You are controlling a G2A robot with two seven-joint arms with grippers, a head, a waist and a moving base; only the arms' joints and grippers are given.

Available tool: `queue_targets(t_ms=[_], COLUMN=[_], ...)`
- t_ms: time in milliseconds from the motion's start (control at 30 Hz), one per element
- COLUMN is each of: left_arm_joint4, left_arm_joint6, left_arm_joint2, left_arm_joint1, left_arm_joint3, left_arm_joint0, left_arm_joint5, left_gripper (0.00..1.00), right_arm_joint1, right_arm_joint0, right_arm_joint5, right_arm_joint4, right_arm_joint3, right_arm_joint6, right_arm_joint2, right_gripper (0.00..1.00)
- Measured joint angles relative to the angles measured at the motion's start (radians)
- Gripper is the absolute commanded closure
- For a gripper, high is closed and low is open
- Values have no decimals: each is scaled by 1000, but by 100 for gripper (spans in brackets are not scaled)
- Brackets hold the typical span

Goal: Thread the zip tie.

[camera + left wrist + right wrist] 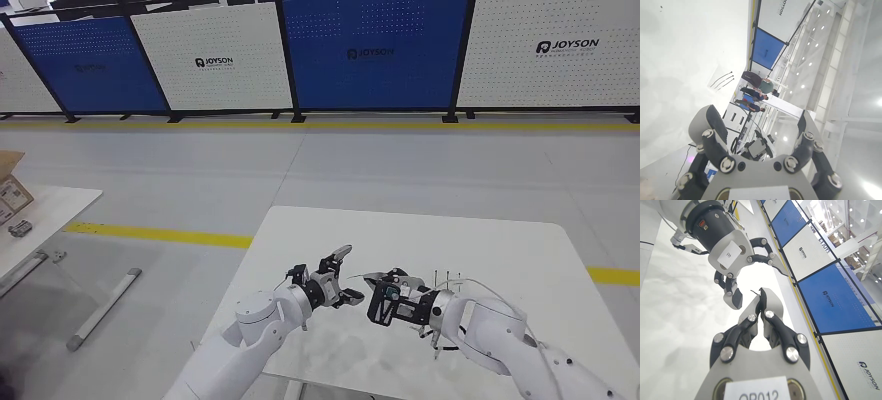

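A thin black zip tie (754, 292) sticks out a short way past the tips of my right gripper (761, 294), which is shut on it. My left gripper (760, 286) faces it tip to tip, open, its fingers spread on either side of the tie's end without touching it. In the top view both grippers meet above the middle of the white table (420, 230): left gripper (347, 275), right gripper (372, 288). In the left wrist view the left gripper (759, 121) is open with nothing between its pads, and the right gripper (757, 146) shows beyond it.
Three spare black zip ties (723, 80) lie side by side on the table, also in the top view as spare zip ties (448, 277) just behind the right arm. A second table (40, 215) stands at the far left across the floor.
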Motion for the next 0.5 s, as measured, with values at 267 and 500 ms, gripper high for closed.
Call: queue_targets(t_ms=[267,500], left_arm_joint4=[-31,-13], left_arm_joint6=[-22,-62], left_arm_joint2=[-12,-41], left_arm_joint1=[-2,8], left_arm_joint3=[-5,-37], left_arm_joint0=[15,58], left_arm_joint5=[-13,0], left_gripper=[0,65], right_arm_joint1=[0,0], right_arm_joint0=[0,0], right_arm_joint5=[0,0], right_arm_joint4=[0,0], right_arm_joint3=[0,0], right_arm_joint6=[0,0], right_arm_joint2=[0,0], right_gripper=[100,100])
